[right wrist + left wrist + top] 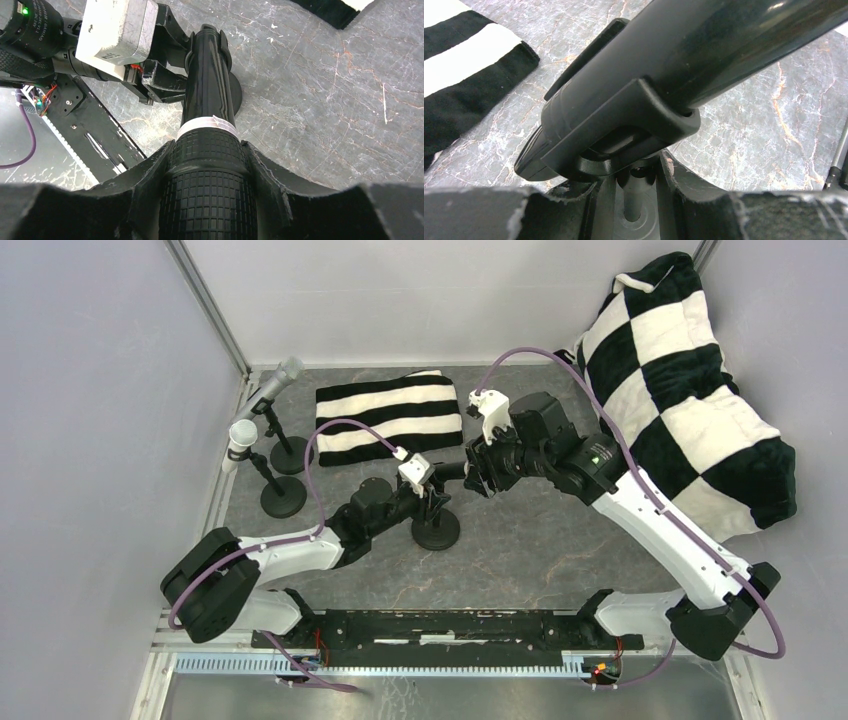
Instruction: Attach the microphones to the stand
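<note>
Clamped in right jaws at its mesh head: black microphone (207, 190), body past the pale ring (207, 125) lying in the clip (624, 125) of the stand (437, 532). Right arm (650, 510) bent high, reaching left. Left arm (300, 550) stretched forward, jaws narrow around stand post under clip; grip impossible to tell.

Three microphones, each in a clip
We see the silver-grey microphone (280, 378) and white microphone (240, 437) tilted at back left; the black microphone (209, 95) rests in the middle stand (437, 532)'s clip (624, 120).
</note>
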